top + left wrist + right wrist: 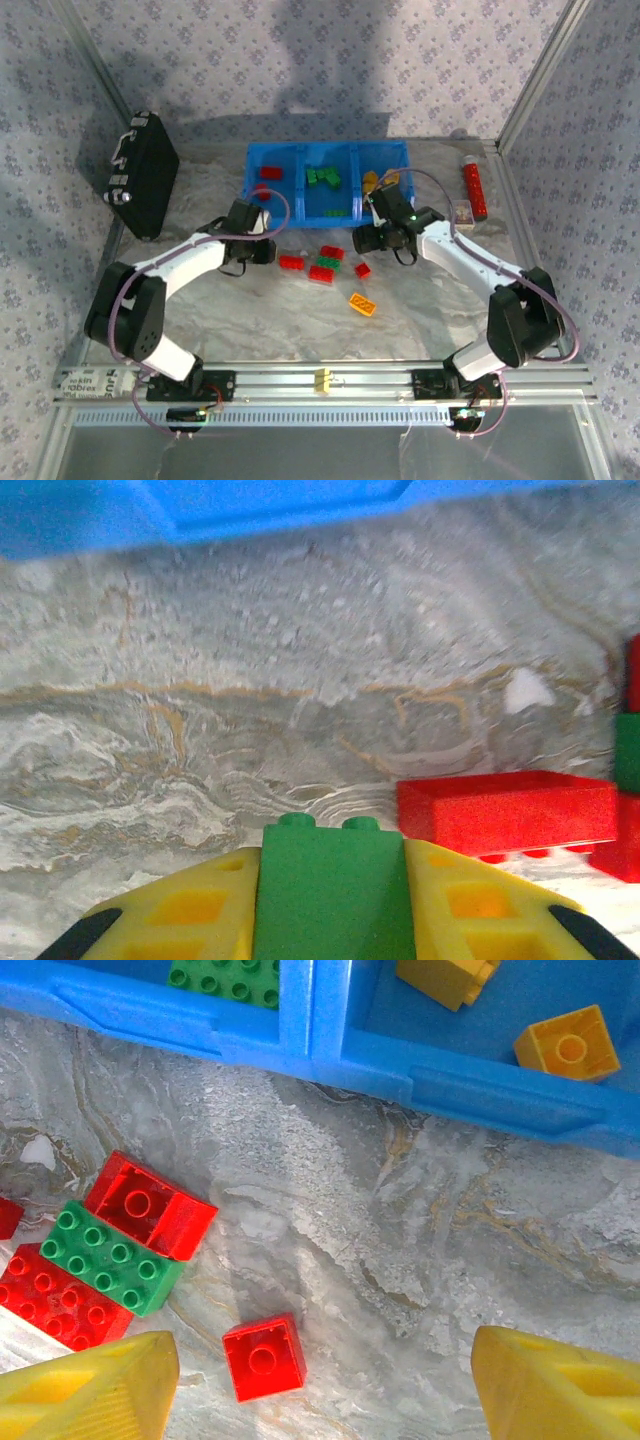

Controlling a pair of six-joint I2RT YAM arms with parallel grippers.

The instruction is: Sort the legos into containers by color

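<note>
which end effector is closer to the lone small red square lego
Right. The right end effector hovers over the small red lego; left end effector sits far to its left, holding a green lego.

Overhead rear overview; two close wrist views; blue bin (pixel 200 1020) in all

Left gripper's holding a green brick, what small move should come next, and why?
Probably lift the left gripper, shut on the small green studded plastic brick, toward the bright blue plastic bin's middle compartment: green bricks already lie there.
</note>
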